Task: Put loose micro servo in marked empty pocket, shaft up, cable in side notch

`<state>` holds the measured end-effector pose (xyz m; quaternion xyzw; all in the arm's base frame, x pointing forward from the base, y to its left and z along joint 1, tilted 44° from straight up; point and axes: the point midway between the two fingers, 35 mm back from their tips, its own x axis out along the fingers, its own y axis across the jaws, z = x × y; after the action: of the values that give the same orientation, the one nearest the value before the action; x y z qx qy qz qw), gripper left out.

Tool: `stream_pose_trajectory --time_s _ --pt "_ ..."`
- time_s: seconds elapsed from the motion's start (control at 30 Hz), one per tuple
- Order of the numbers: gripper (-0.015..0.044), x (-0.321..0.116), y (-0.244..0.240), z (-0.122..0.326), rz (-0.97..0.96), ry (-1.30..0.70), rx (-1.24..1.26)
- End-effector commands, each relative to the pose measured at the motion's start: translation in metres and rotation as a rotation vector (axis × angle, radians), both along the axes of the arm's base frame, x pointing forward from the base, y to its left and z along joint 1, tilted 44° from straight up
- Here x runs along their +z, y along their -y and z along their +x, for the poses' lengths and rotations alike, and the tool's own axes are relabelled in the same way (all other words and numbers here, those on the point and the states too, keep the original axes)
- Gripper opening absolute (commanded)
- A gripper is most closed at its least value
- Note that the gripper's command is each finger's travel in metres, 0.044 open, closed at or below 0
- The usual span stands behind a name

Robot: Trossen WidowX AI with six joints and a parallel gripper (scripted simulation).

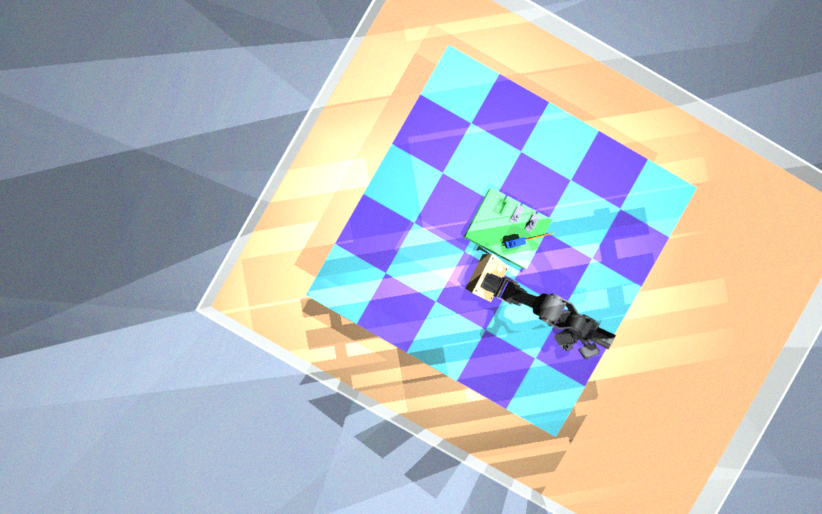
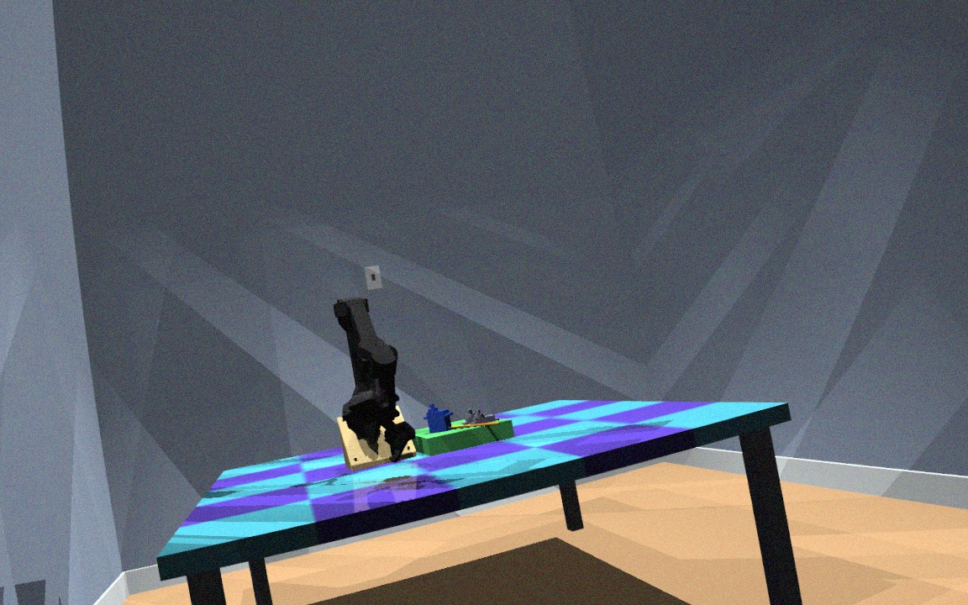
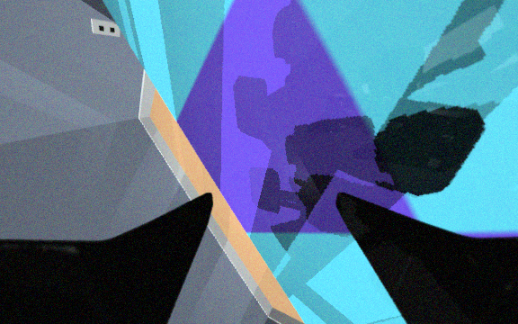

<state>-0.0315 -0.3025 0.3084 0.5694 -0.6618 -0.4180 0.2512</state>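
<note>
The loose blue micro servo (image 1: 514, 243) (image 2: 438, 418) is on top of the green deck (image 1: 483, 223) (image 2: 465, 438), near the side by the arm's base. It stands well above the deck, with a small knob at its top in the exterior view. Its orange cable (image 1: 539, 236) (image 2: 476, 425) reaches past the deck's edge. The empty pocket (image 1: 501, 205) is at the far end of a row with two grey servos. My gripper (image 1: 576, 348) (image 2: 386, 455) (image 3: 274, 198) is open and empty, away from the deck and servo, over the checkered table. The wrist view shows neither deck nor servo.
Two grey servos (image 1: 516, 214) (image 1: 531, 222) sit in the deck beside the pocket. The arm's tan base plate (image 1: 479, 288) (image 2: 353, 451) stands close to the deck's edge. The checkered table's (image 1: 433, 217) edge shows in the top and exterior views.
</note>
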Motion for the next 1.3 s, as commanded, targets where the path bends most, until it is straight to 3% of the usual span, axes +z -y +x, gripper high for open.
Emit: stream_pose_trajectory --time_s 0.0,0.77,1.27 --pt "0.0440 -0.005 0.003 0.005 0.026 -0.019 0.017" --pt "0.0440 -0.056 0.005 0.104 0.276 -0.202 0.343" --pt "0.0440 -0.107 -0.028 0.181 0.497 -0.442 0.619"
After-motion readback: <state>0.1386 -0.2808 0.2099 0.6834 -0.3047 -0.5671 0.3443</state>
